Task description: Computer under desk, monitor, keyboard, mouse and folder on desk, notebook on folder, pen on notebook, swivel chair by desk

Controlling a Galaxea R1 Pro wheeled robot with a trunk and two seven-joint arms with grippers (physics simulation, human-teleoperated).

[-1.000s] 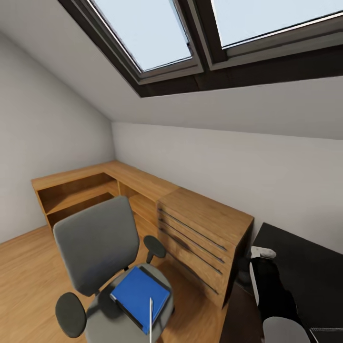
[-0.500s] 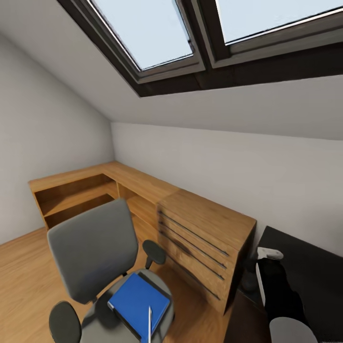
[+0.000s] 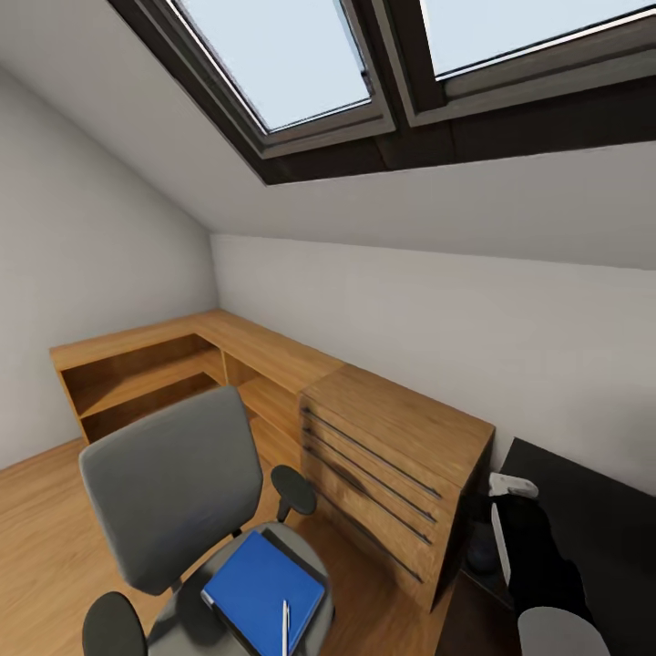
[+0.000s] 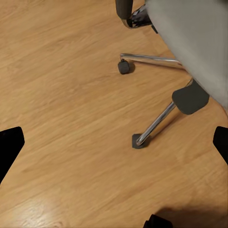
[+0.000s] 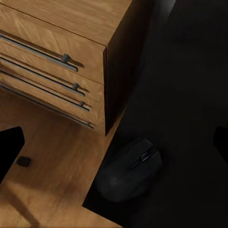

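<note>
The swivel chair [image 3: 178, 492] stands at about 7 o'clock in the head view, on the light wood floor [image 3: 36, 538] of the bedroom. The blue folder [image 3: 264, 588] lies flat on its grey seat, and the white pen [image 3: 284, 629] rests on the folder's near edge. A wooden drawer chest [image 3: 392, 474] stands at 5 o'clock, with the black bench [image 3: 592, 510] just beside it at 4 o'clock. In the right wrist view the dark mouse [image 5: 130, 168] sits on the bench's black surface close to the chest. The left wrist view looks down on the chair's chrome legs and casters. Both arms' jaws are apart.
</note>
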